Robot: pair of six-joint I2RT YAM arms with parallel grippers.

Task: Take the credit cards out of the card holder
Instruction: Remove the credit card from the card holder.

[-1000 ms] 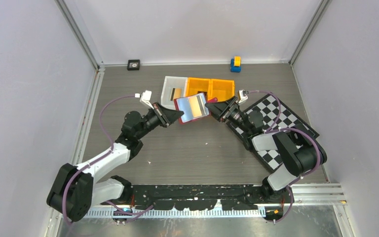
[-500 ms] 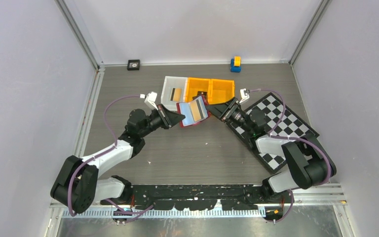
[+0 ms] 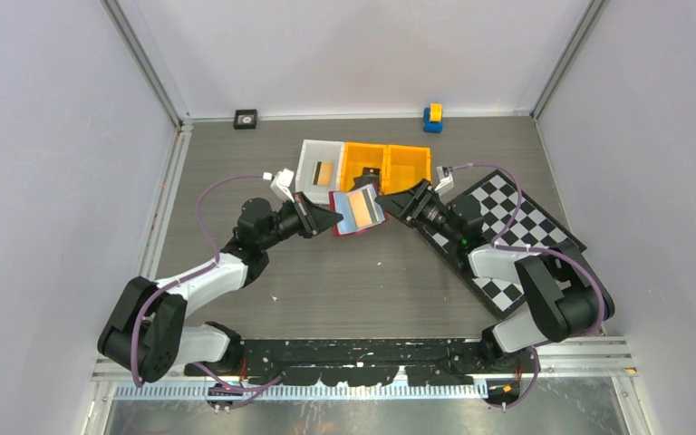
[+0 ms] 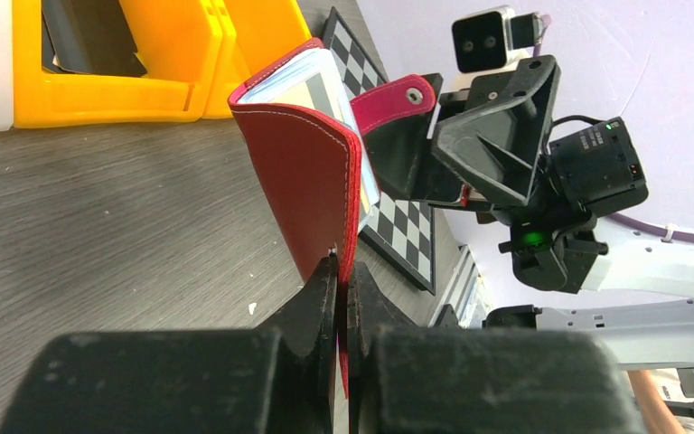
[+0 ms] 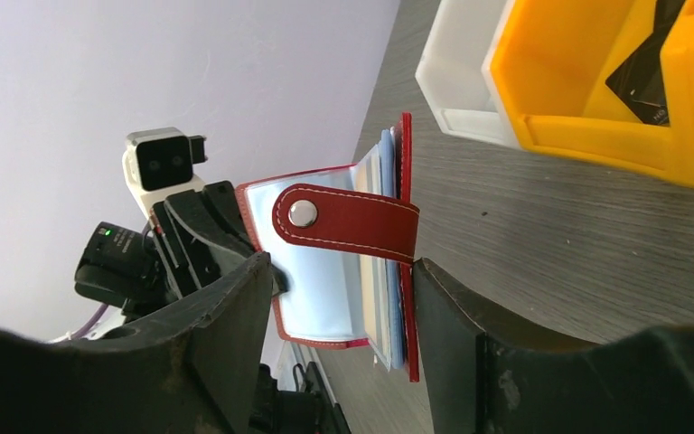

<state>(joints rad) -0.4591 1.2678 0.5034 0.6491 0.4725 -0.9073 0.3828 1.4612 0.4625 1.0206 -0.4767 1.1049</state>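
Pale walls close in the grey wood-grain table (image 3: 344, 281), and near its middle you have the small red folding card holder (image 3: 356, 211) held open, its pale blue clear sleeves fanned and a tan credit card (image 4: 310, 89) showing inside. Your left gripper (image 4: 339, 271) is clenched on the edge of the red cover. Your right gripper (image 5: 339, 264) stands released, with a jaw on either side of the snap tab (image 5: 348, 221). A white plastic bin (image 3: 322, 145) and two yellow plastic bins (image 3: 362, 147) sit just behind the holder, and a black-and-white chequered board (image 3: 526, 213) lies to the right. Bare tabletop spreads on the near side.
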